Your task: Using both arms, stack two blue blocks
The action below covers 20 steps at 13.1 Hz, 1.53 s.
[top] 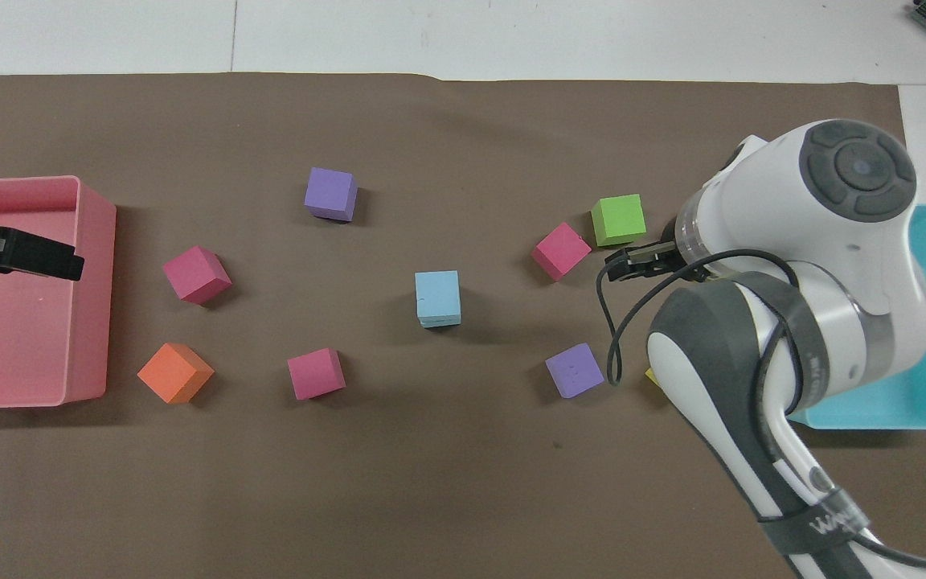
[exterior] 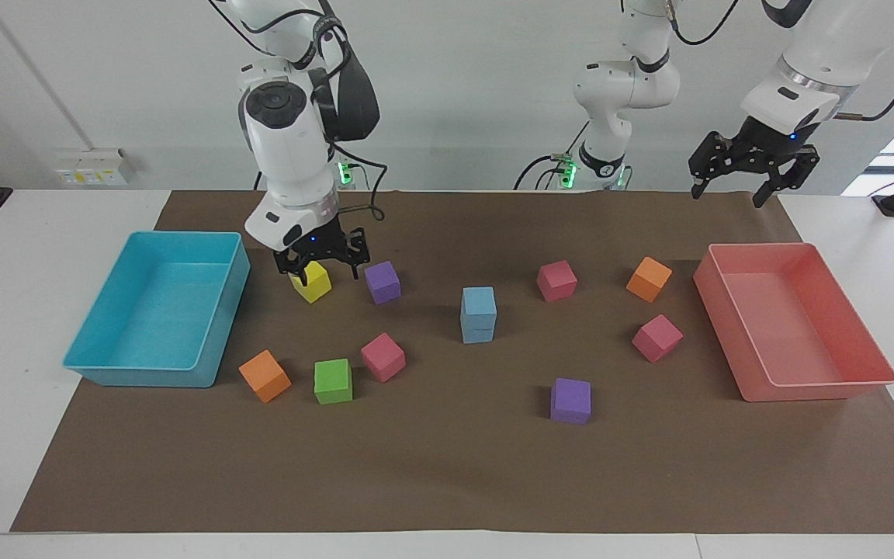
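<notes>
The two blue blocks stand stacked, one [exterior: 479, 301] on top of the other [exterior: 478, 332], in the middle of the brown mat; the stack also shows in the overhead view [top: 438, 296]. Nothing touches it. My right gripper [exterior: 321, 262] is open and empty, high over the mat near the cyan tray. My left gripper [exterior: 753, 167] is open and empty, raised high by the pink tray; it also shows in the overhead view [top: 17, 253].
A cyan tray [exterior: 105, 365] stands at the right arm's end and a pink tray [exterior: 819, 386] at the left arm's end. Loose cubes lie around the stack: purple [exterior: 382, 282] [exterior: 570, 401], pink [exterior: 556, 280] [exterior: 656, 338] [exterior: 382, 356], orange [exterior: 649, 279] [exterior: 264, 376], green [exterior: 333, 380].
</notes>
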Tool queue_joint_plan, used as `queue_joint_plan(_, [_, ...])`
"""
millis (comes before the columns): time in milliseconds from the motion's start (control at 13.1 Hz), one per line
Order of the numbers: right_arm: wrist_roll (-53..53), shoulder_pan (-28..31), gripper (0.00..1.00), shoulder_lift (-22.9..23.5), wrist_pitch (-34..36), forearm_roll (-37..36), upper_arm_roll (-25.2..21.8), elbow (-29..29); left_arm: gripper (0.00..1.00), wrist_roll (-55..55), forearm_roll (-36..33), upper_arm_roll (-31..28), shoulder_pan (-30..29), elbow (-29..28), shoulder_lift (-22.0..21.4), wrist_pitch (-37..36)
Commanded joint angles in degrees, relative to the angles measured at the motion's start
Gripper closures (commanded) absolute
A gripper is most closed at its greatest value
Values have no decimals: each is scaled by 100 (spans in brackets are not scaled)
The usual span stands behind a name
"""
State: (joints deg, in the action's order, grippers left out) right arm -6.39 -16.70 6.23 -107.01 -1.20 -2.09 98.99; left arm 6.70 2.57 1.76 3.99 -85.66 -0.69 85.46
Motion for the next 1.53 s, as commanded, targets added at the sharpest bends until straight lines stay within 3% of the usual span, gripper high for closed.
queue_joint_plan(0, [-73, 219, 0, -349, 321, -188, 60, -152, 0, 112, -62, 17, -39, -241, -160, 181])
queue_joint_plan(306, [-11, 605, 0, -780, 873, -214, 60, -379, 0, 94, -239, 26, -39, 58, 104, 93])
queue_joint_plan(459, [6, 825, 0, -764, 1523, -267, 77, -906, 0, -11, -257, 17, 31, -73, 26, 103])
queue_joint_plan(841, [269, 1256, 0, -851, 2315, -197, 60, -1170, 0, -213, -265, 17, 31, -65, 34, 138])
queue_joint_plan(994, [436, 1449, 0, -895, 2378, -117, -28, -1225, 0, -205, -265, 17, -12, -39, 43, 76])
queue_joint_plan(1146, [437, 1459, 0, -1123, 2204, -117, -55, -727, 0, -205, -274, 26, -30, 22, 87, 67])
queue_joint_plan(1452, [734, 1468, 0, -1133, 2395, -135, -63, -855, 0, -222, -292, 26, -22, 164, 201, 32])
